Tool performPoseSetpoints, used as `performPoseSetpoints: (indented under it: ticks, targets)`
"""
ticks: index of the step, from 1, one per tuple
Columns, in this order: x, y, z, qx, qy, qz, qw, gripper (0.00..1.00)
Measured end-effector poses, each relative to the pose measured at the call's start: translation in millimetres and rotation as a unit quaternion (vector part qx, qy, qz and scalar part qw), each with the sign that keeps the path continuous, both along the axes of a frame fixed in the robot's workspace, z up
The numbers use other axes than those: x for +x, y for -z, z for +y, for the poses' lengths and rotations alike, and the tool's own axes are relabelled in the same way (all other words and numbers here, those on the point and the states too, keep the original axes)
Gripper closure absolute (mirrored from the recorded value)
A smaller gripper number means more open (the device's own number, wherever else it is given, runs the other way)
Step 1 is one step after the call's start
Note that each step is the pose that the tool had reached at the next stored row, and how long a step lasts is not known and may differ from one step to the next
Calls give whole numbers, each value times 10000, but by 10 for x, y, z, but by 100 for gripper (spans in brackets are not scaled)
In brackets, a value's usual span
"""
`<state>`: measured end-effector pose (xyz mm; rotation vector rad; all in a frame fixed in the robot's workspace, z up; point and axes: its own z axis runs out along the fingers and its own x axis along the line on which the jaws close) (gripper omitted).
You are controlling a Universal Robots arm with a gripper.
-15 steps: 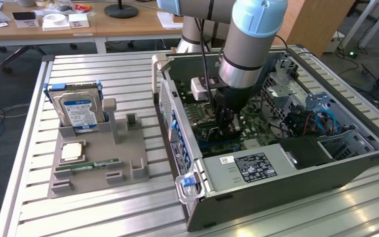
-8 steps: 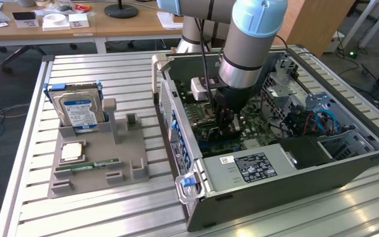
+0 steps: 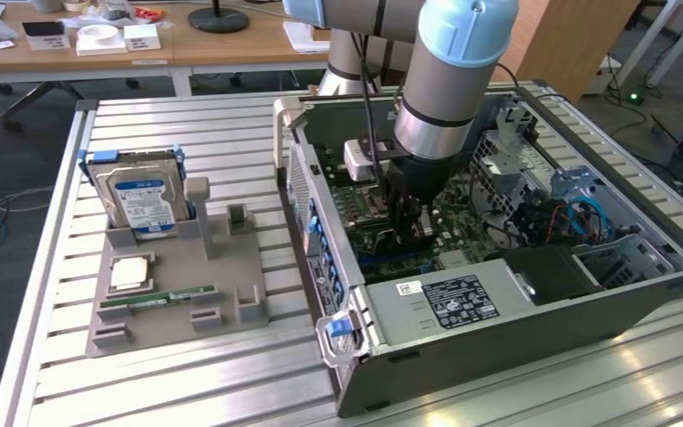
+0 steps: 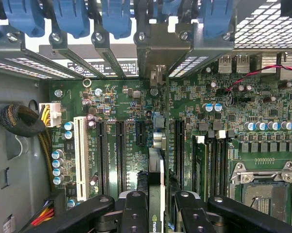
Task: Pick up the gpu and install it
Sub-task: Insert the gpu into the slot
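- Gripper clenched on the gpu, held edge-on.
- Poised above the motherboard slots inside the open computer case.

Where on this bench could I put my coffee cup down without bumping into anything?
Bare slatted table lies behind the hard drive, and more in front of the grey parts tray. The strip between tray and computer case is narrow. Inside the case it is crowded: the gripper holds the gpu over the motherboard.
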<state>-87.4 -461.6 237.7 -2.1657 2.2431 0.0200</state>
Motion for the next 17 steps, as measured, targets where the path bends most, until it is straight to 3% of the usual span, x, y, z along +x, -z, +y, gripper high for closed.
performPoseSetpoints:
  ticks: [17]
  targets:
    - [0,1,0,-1,0,0,10000,74]
